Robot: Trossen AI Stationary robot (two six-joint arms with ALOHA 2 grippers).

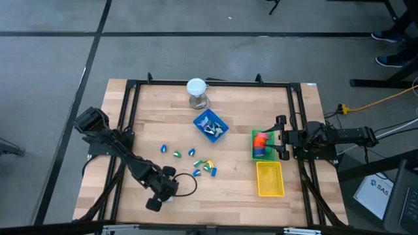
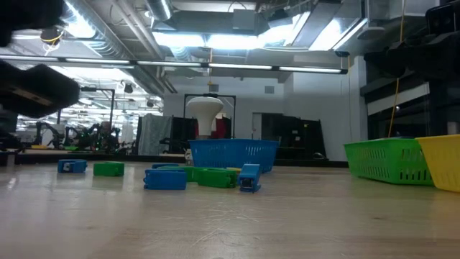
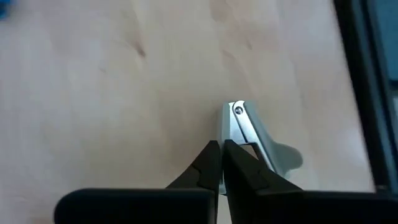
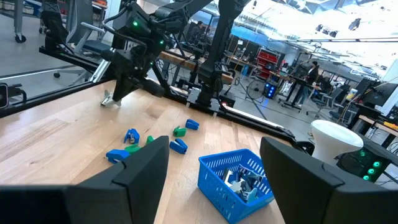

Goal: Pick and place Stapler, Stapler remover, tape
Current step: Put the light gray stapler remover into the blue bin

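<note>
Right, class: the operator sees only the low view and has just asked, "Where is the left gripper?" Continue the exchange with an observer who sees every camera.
Observer: The left gripper is down at the table's near left part, shut, its tips against a grey staple remover.
Operator: And the right gripper?
Observer: The right gripper is wide open at the green basket's outer edge.
Operator: I only see that basket's wall. What's in it?
Observer: Orange and red tape pieces lie in it.
</note>
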